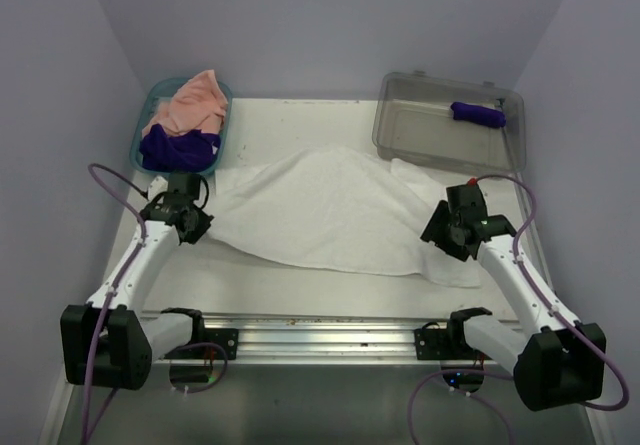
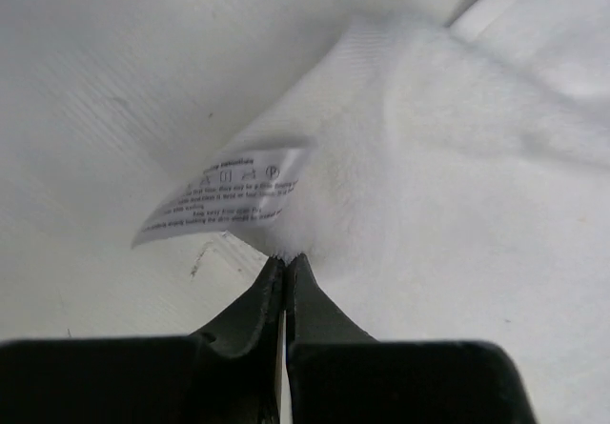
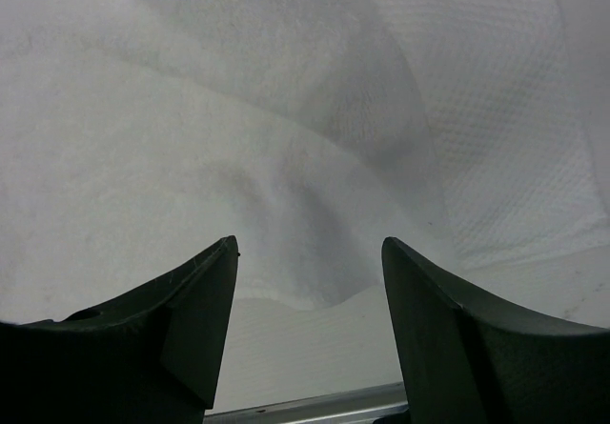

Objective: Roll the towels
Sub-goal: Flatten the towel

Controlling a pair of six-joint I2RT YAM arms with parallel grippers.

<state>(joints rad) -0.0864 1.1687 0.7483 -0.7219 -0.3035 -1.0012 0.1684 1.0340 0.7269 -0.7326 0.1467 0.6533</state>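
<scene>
One towel rolled, three to go; the white towel (image 1: 330, 210) lies spread across the middle of the table (image 1: 300, 275).

A purple roll (image 1: 478, 114) lies at the far right of the clear grey bin (image 1: 390, 125), so that one looks done; the teal basket (image 1: 140, 130) at far left holds a peach-pink towel (image 1: 195, 100) bunched over a dark purple towel (image 1: 178, 147), neither rolled; the white one is rumpled and unrolled; the left gripper (image 2: 286, 262) is pinched tight on its left corner beside the care label (image 2: 224, 195); the right gripper (image 3: 310, 243) hovers over the towel's near right edge, jaws well apart, holding nothing.
</scene>
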